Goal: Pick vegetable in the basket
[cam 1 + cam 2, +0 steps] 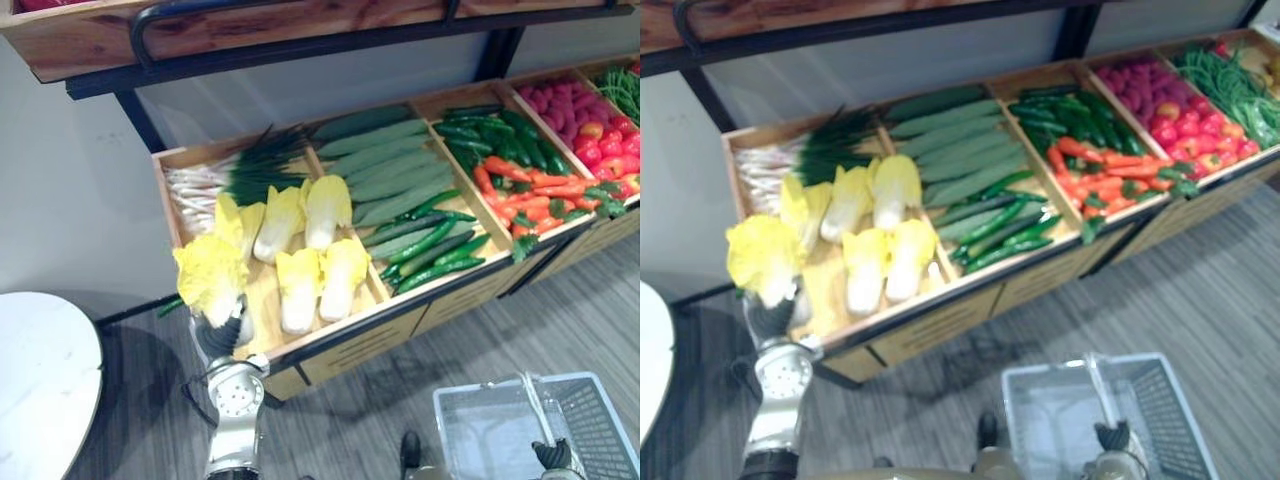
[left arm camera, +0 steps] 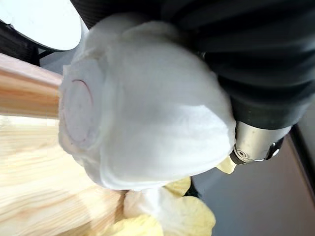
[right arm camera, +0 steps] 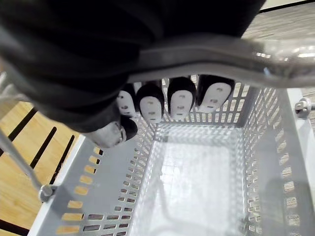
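the left hand (image 1: 221,336) is clenching round the white base of a napa cabbage (image 1: 210,270), holding it upright at the front left corner of the wooden display tray (image 1: 345,335). the cabbage is showing a frilly bright yellow leaf top, and in the left wrist view its pale stem end (image 2: 142,108) is pressing right against the hand's dark cover, with a round cut mark on the bottom. the other cabbages (image 1: 300,245) are lying in the same compartment just beside it, yellow at the leaf end and white at the stalk. the right hand (image 3: 179,101) is hanging low on the right, its fingers curling round the handle (image 3: 221,61) of a grey perforated basket (image 1: 600,410) that is hanging just above the floor; nothing is lying in it. behind the cabbages, green onions (image 1: 240,170) are lying with their white roots pointing left. in the next compartments to the right, long pale green gourds (image 1: 385,165) are lying behind small cucumbers (image 1: 430,250), and carrots (image 1: 530,190) are lying in front of dark green peppers (image 1: 490,135). further right, red tomatoes (image 1: 605,145) are piling up. a wooden shelf on a black frame (image 1: 300,40) is running above the display. the floor (image 1: 560,320) is grey plank, the wall behind is plain white, and a round white table (image 1: 40,380) is standing at the left.
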